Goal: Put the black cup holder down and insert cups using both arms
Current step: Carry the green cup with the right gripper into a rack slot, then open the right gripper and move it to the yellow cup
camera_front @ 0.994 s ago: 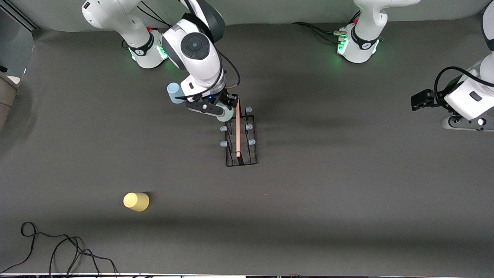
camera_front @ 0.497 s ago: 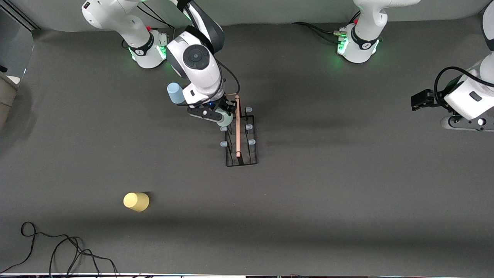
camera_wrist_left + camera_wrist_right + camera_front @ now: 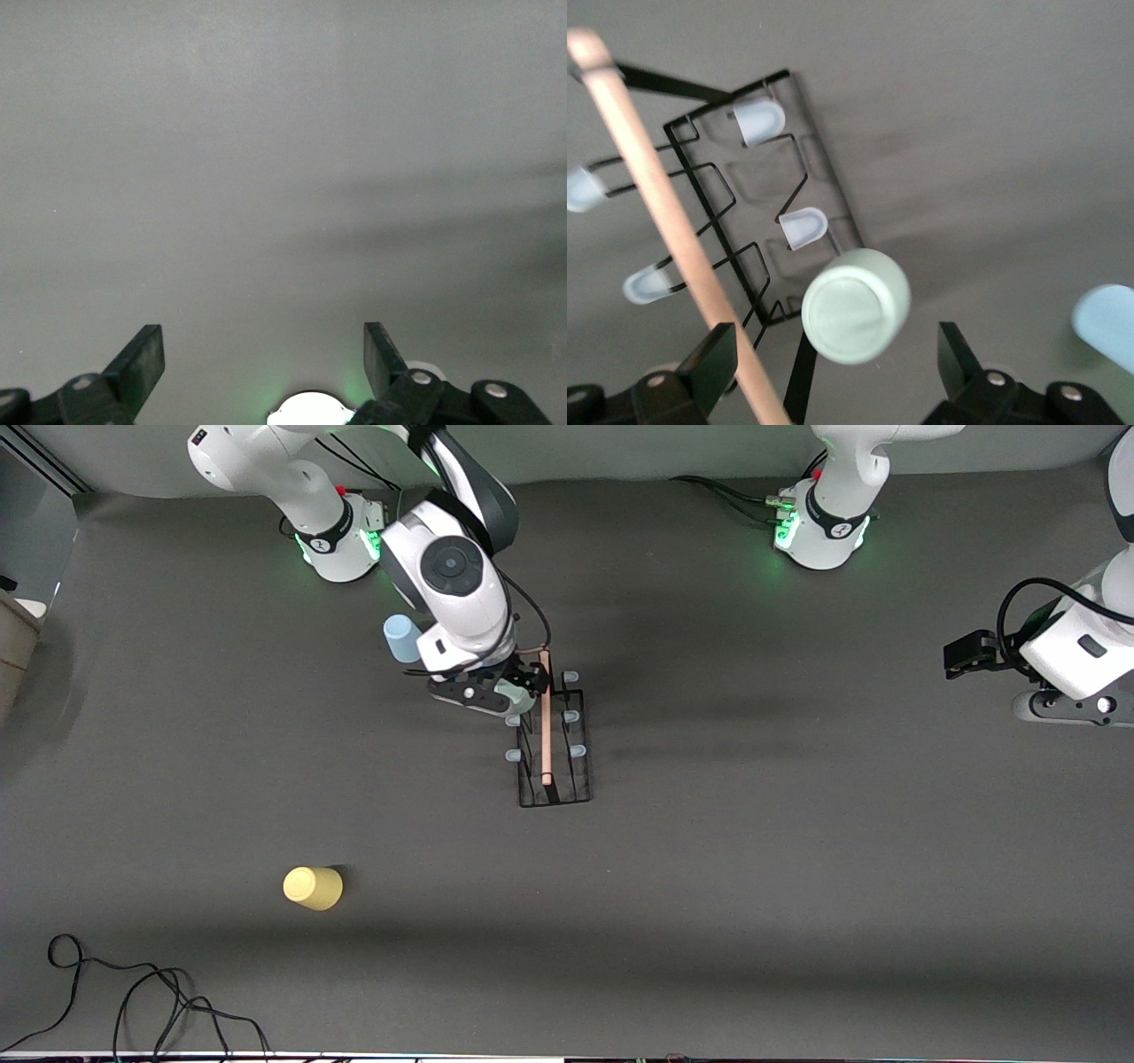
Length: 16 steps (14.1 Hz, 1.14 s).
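The right arm (image 3: pixel 452 576) reaches out from its base at the top of the table and bends down over the end of the black cup holder (image 3: pixel 554 753) that lies farthest from the front camera. Its wrist points downward, and the right gripper (image 3: pixel 496 691) hangs just above the pegs on the side of the holder toward the right arm's end of the table. In the right wrist view its fingers (image 3: pixel 713 359) stand apart on either side of the green cup (image 3: pixel 856 305), with a gap showing between each finger and the cup, which sits upside down on a peg of the holder. The wooden handle (image 3: pixel 673 221) runs along the holder's top, just beside the gripper. The blue cup (image 3: pixel 401 638) stands on the table beside the right arm's wrist, toward the right arm's end. The yellow cup (image 3: pixel 312 887) lies well apart, nearer to the front camera. The left arm (image 3: pixel 1076 651) waits at its own end of the table, with the left gripper (image 3: pixel 263 359) held over bare table, its fingers wide apart and holding nothing.
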Motion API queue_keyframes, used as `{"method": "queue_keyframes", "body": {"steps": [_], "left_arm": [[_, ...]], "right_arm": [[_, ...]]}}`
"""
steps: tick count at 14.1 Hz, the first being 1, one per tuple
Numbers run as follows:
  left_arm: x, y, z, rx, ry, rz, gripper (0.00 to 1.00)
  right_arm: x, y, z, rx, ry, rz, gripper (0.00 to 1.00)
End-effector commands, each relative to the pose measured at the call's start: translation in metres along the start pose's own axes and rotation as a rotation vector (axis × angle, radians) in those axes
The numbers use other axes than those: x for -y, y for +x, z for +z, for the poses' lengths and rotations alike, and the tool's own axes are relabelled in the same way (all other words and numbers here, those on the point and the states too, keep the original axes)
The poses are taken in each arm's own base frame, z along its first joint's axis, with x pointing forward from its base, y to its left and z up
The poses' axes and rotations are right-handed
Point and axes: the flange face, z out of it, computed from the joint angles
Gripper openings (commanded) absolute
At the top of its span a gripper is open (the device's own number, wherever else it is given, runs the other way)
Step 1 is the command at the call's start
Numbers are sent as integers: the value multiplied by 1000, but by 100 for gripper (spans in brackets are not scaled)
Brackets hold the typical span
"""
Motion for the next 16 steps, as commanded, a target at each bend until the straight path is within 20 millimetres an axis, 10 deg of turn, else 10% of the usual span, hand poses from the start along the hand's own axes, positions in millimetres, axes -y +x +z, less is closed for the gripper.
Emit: {"method": "queue_keyframes", "body": {"steps": [1, 7, 12, 16], "left_arm": [[0, -8, -2, -5, -7, 14, 100], [0, -8, -3, -6, -7, 14, 100], [2, -8, -2, -6, -8, 12, 100], [2, -8, -2, -6, -8, 11, 100]], "right_arm": [[-11, 28, -85, 16, -2, -36, 100], [-138, 169, -134, -66, 1, -285, 100], [-244, 292, -109, -75, 0, -430, 100], [-244, 335, -42, -125, 11, -428, 100]]}}
